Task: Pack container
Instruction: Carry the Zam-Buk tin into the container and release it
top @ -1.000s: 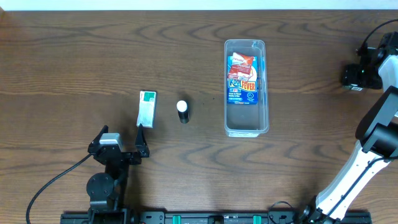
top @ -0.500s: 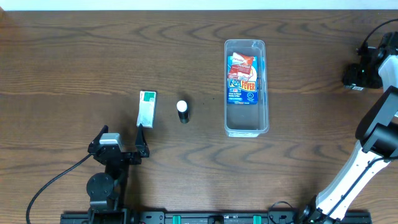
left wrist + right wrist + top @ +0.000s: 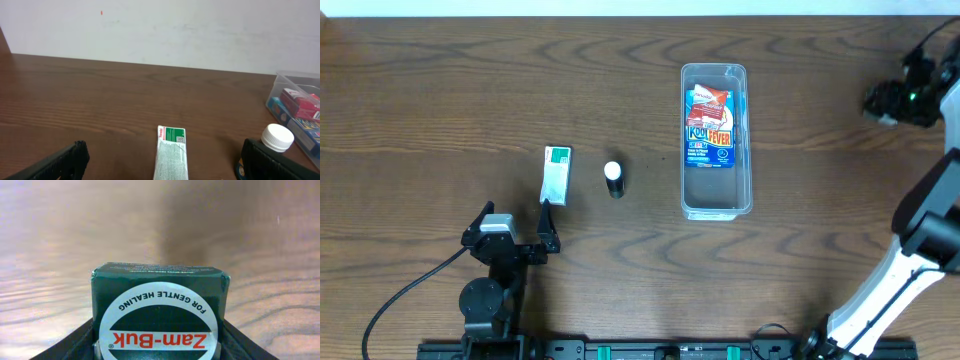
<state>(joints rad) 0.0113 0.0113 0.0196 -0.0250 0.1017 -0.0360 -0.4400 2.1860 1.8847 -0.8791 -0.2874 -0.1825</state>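
Observation:
The clear container [image 3: 716,205] stands upright of centre with a blue printed carton [image 3: 710,128] lying inside; its corner shows in the left wrist view [image 3: 300,82]. A green-and-white box [image 3: 555,174] and a small white-capped bottle [image 3: 613,178] lie left of it, also in the left wrist view: the box [image 3: 171,157], the bottle [image 3: 276,138]. My left gripper [image 3: 515,228] is open, just short of the box [image 3: 162,165]. My right gripper [image 3: 880,100] is at the far right edge, shut on a dark green Zam-Buk box [image 3: 160,315].
The brown wooden table [image 3: 440,90] runs to a white wall at the back [image 3: 160,30]. The right arm's white links [image 3: 910,250] stand along the right edge.
My right gripper has shifted slightly up and left at the right edge, holding the Zam-Buk box. The left arm and the table objects have not moved.

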